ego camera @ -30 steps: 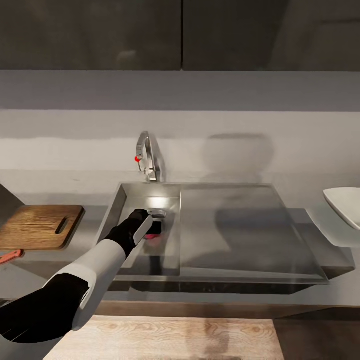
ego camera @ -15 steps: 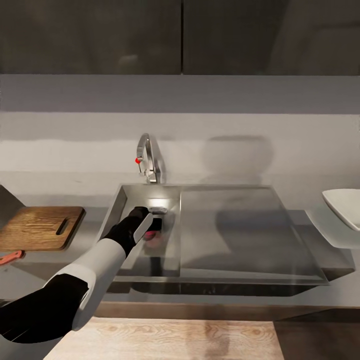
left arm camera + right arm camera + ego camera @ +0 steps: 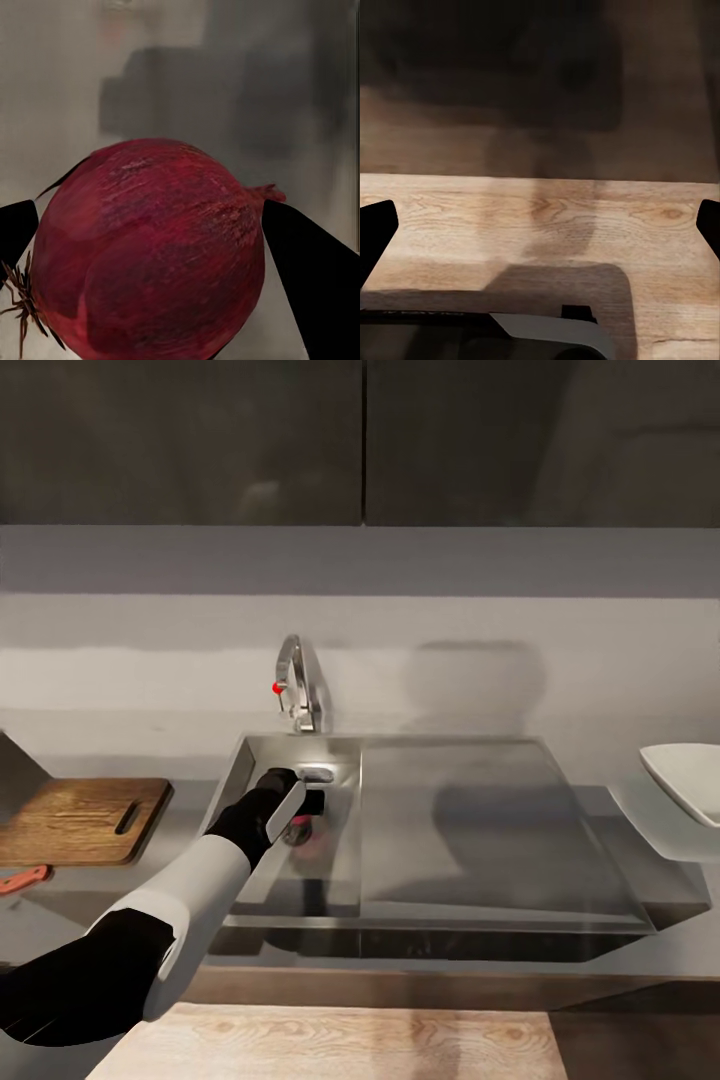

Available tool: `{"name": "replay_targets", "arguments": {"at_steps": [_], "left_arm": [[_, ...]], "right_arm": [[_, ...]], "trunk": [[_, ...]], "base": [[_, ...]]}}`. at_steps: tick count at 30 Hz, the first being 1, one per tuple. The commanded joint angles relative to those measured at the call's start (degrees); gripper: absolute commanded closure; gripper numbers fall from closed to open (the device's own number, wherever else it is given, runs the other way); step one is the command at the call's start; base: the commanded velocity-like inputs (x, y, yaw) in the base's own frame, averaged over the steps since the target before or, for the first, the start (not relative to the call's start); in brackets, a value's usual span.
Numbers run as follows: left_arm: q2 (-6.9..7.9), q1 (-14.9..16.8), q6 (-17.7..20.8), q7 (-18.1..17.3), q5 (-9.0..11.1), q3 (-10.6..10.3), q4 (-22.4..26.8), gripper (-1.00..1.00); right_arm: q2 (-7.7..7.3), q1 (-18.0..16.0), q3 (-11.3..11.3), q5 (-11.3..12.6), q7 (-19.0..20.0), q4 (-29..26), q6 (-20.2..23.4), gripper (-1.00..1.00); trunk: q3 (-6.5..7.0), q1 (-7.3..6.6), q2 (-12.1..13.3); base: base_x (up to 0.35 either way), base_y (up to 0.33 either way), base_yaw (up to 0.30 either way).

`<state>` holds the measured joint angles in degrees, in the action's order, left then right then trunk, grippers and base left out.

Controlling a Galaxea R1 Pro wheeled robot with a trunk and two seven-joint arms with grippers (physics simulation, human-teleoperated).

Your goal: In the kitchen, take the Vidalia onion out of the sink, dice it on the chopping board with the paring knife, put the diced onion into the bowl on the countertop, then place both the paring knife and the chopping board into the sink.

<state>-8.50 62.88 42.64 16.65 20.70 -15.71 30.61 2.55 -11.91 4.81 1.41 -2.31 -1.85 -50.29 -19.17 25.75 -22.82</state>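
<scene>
One onion (image 3: 154,255) is gripped in the sink (image 3: 500,830).
It is held by the left gripper (image 3: 303,818); the right gripper (image 3: 540,225) is spread wide; one board (image 3: 85,820), knife (image 3: 22,880) and bowl (image 3: 685,780) are seen.

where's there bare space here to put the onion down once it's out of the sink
The chopping board top is bare, with the paring knife just off its near corner. The sink's wide flat section, between faucet and bowl, is bare too. The basin is otherwise empty around the left claw and onion.
</scene>
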Motion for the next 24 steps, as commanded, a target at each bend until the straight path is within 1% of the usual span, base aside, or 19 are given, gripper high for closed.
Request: {"name": "replay_targets", "arguments": {"at_steps": [1, 4, 8, 11, 12, 13, 15, 17, 24], "left_arm": [[0.05, 0.0, 0.2, 0.5, 0.6, -0.3, 0.2, 1.0], [0.06, 0.0, 0.4, 0.5, 0.6, -0.3, 2.0, 1.0], [0.13, 0.0, 2.3, 0.6, 0.6, -0.4, 6.8, 1.0], [0.14, 0.0, 7.6, 0.6, 0.5, -0.4, 12.2, 1.0], [0.18, 0.0, 10.4, 0.6, 0.5, -0.4, 15.2, 1.0], [0.2, 0.0, 11.9, 0.6, 0.4, -0.4, 16.9, 1.0], [0.24, 0.0, 13.2, 0.6, 0.4, -0.4, 18.8, 1.0], [0.32, 0.0, 14.0, 0.6, 0.4, -0.4, 20.1, 1.0], [0.41, 0.0, 14.5, 0.7, 0.4, -0.4, 21.1, 1.0]], "right_arm": [[0.0, 0.0, 0.4, 0.2, -0.2, 0.1, -0.2, -1.0], [0.0, 0.0, 0.4, 0.2, -0.2, 0.1, -0.2, -1.0], [0.05, 0.0, 0.4, 0.2, -0.2, 0.1, -0.2, -1.0], [0.07, 0.0, 0.4, 0.2, -0.2, 0.1, -0.2, -1.0], [0.08, 0.0, 0.5, 0.2, -0.2, 0.1, -0.2, -1.0], [0.08, 0.0, 0.5, 0.2, -0.2, 0.1, -0.2, -1.0], [0.08, 0.0, 0.5, 0.2, -0.2, 0.1, -0.2, -1.0], [0.08, 0.0, 0.5, 0.2, -0.2, 0.1, -0.2, -1.0], [0.08, 0.0, 0.5, 0.2, -0.2, 0.1, -0.2, -1.0]], "trunk": [[0.0, 0.03, -0.1], [0.27, 0.03, -0.1], [0.64, 0.03, -0.1], [0.91, 0.03, -0.1], [1.0, 0.03, -0.1], [1.09, 0.03, -0.1], [1.27, 0.03, -0.1], [1.45, 0.03, -0.1], [2.09, 0.03, -0.1]], "base": [[0.0, 0.0, 0.0], [0.0, 0.0, 0.0], [0.0, 0.0, 0.0], [0.0, 0.0, 0.0], [0.0, 0.0, 0.0], [0.0, 0.0, 0.0], [0.0, 0.0, 0.0], [0.0, 0.0, 0.0], [-0.019, 0.0, 0.0]]}}
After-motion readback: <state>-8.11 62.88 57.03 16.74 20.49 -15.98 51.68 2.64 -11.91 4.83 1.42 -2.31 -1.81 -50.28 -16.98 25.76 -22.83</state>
